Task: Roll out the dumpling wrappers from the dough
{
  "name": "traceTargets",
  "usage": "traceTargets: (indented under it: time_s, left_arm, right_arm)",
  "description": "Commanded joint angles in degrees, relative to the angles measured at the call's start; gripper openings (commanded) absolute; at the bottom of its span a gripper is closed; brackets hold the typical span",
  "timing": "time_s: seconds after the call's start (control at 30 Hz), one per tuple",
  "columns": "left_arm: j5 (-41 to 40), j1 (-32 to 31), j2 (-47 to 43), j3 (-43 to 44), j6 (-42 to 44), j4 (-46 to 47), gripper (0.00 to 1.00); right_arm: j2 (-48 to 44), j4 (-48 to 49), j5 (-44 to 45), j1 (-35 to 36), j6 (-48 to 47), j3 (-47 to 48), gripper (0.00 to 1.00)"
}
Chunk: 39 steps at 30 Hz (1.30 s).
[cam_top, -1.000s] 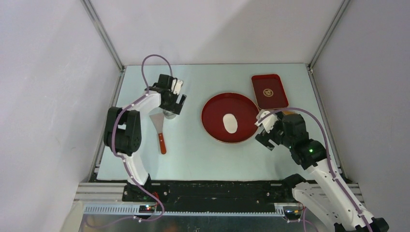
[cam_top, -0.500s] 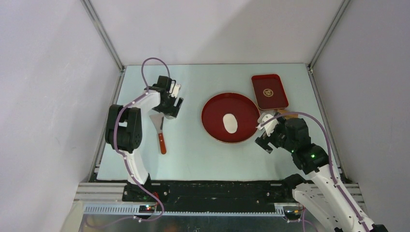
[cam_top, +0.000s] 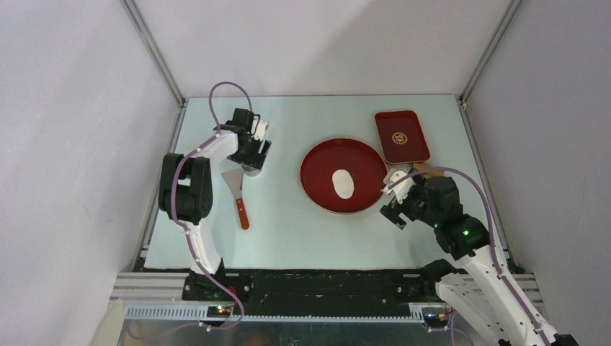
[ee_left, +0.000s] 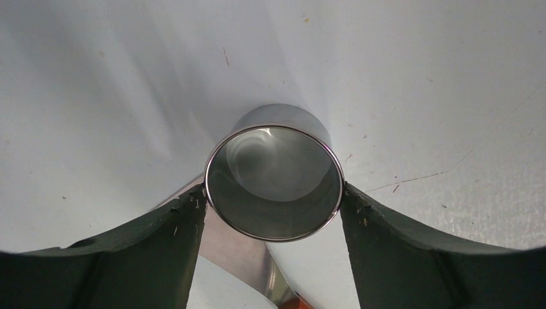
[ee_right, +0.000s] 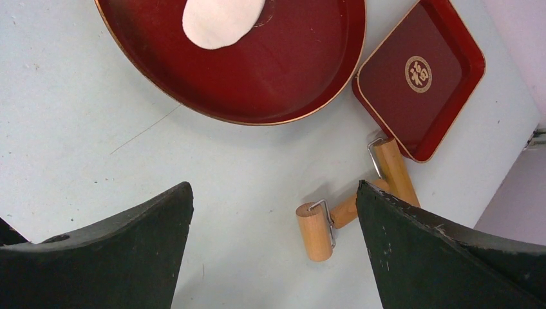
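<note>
The bench (cam_top: 288,223) lies under both arms. The plate (cam_top: 317,189) sits ahead of my right jaws, and the tray (cam_top: 414,148) is ahead to their right. The scraper (cam_top: 238,191) runs back from under my left jaws. Only the right wrist shows the roller (ee_right: 351,207) whole, just beside those released jaws. The dough (cam_top: 343,184), a flat oval, lies mid-plate. Only the left wrist shows my left jaws grasping the ring (ee_left: 283,117), touching both sides. A second ago they hung spread above it.
</note>
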Motion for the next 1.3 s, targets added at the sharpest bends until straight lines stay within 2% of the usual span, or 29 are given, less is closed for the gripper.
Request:
traceTargets:
  time_s: [0.0, 0.17, 0.27, 0.37, 0.6, 0.77, 0.87, 1.07, 1.27]
  left_arm:
    - [1.0, 0.6, 0.7, 2.2, 1.6, 0.1, 0.77]
    - [1.0, 0.8, 1.2, 2.6, 1.6, 0.1, 0.71]
    - [1.0, 1.1, 1.2, 2.8, 1.3, 0.1, 0.54]
    - [2.7, 1.4, -0.2, 3.8, 1.1, 0.1, 0.46]
    - [6.9, -0.1, -6.9, 8.0, 1.1, -2.2, 0.44]
    - [8.2, -7.0, -10.6, 9.6, 1.7, -2.5, 0.44]
    - [8.2, -14.1, -10.5, 10.7, 2.5, -2.6, 0.43]
    - [8.4, -26.7, -6.4, 15.7, 2.6, -3.6, 0.43]
    - [8.1, -33.7, -0.4, 20.1, 1.0, -3.6, 0.42]
  right_arm:
    - [-0.3, 2.5, -0.7, 0.4, 0.7, -0.5, 0.99]
    - [-0.4, 2.5, -0.7, 0.4, 0.7, -0.5, 0.99]
    - [-0.4, 2.5, -0.8, 0.5, 0.8, -0.5, 0.99]
    - [-0.6, 2.6, -0.8, 0.4, 0.9, -0.5, 0.99]
    - [-0.7, 4.8, 2.0, 0.2, 1.5, -1.6, 0.99]
    - [0.1, 7.8, 5.7, -0.3, 2.2, -2.4, 0.99]
    - [0.7, 10.4, 10.1, -1.2, 2.9, -3.1, 0.99]
    - [1.4, 14.4, 15.3, -4.6, 4.7, -3.2, 0.99]
    - [1.1, 14.5, 15.2, -6.4, 5.3, -3.4, 0.99]
